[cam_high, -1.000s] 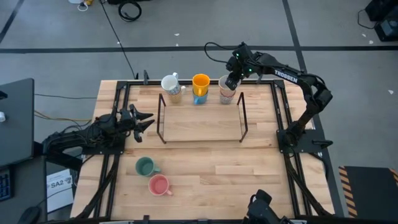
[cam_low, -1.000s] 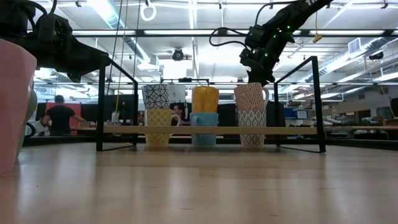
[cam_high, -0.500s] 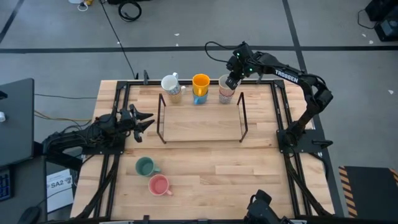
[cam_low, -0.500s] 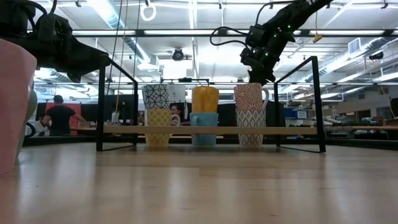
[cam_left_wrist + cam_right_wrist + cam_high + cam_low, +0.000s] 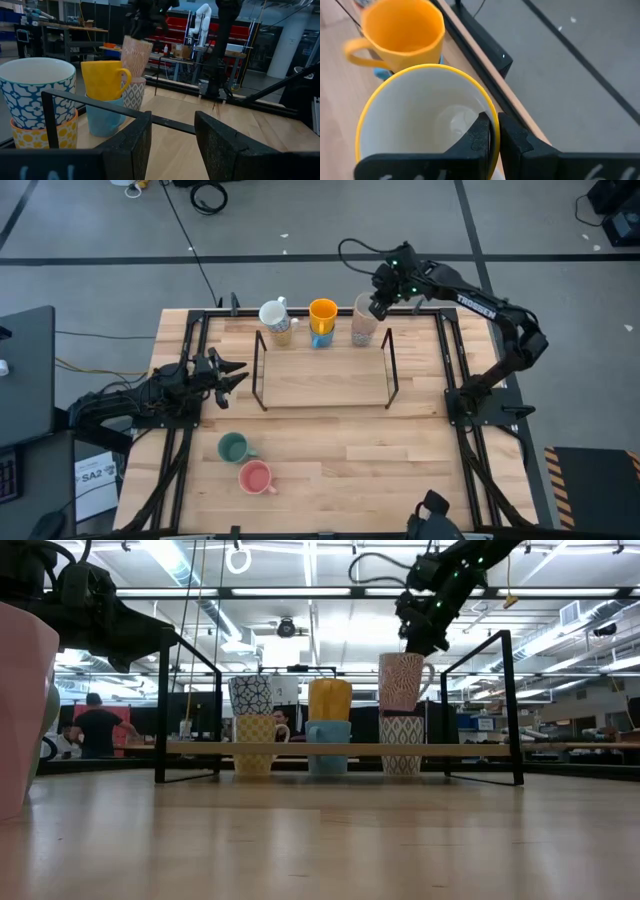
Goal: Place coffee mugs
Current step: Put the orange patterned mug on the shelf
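Wooden planks are forming the table (image 5: 400,460) under a bright workshop ceiling, and at the far edge the right gripper (image 5: 379,304) is pinching the rim of a red-patterned cream mug (image 5: 402,681): one finger (image 5: 481,132) is sitting inside the yellow-edged lip, the other just outside, clamped on the thin wall. That mug is hanging slightly tilted just above a grey-patterned mug (image 5: 402,746), with a gap showing between the two in the low view. Beside them, an orange mug (image 5: 323,311) is standing on a blue mug (image 5: 328,747), and farther along, a blue-and-white patterned mug (image 5: 37,90) is sitting on a yellow-patterned mug (image 5: 256,743). All three stacks are lining up behind the black wire rack (image 5: 322,385). Over at the table's left side, the left gripper (image 5: 228,374) is hovering with its fingers apart, holding nothing. Near the front, a green mug (image 5: 235,447) and a pink mug (image 5: 257,477) are resting side by side on the wood, well apart from both grippers.
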`<state>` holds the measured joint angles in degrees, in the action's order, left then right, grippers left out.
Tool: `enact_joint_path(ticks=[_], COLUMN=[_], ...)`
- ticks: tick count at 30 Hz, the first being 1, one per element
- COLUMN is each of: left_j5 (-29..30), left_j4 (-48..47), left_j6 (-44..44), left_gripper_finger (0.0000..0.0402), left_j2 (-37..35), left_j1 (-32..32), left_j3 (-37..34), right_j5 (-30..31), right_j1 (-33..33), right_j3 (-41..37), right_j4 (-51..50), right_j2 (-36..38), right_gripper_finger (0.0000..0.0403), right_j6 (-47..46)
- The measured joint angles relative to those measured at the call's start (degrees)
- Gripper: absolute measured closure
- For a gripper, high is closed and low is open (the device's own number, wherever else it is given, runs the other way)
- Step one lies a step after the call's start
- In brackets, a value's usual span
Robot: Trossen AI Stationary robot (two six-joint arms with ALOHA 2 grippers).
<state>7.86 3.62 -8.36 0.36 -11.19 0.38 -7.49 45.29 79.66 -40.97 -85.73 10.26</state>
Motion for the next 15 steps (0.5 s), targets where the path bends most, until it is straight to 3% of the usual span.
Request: enact_joint_path(ticks=[8, 15], left_j5=[0.0, 0.0], left_j4=[0.0, 0.0], left_j6=[0.0, 0.0], left_gripper_finger=[0.0246, 0.0246], left_j2=[0.0, 0.0], left_j1=[0.0, 0.0], left_j3=[0.0, 0.0], right_j5=[-4.7, -11.0], right_j1=[-2.9, -10.7], right_j3=[0.0, 0.1], right_j4=[0.1, 0.2], right_j2=[6.5, 9.6], right_gripper_finger=[0.0375, 0.0375], right_j6=[-2.0, -8.1])
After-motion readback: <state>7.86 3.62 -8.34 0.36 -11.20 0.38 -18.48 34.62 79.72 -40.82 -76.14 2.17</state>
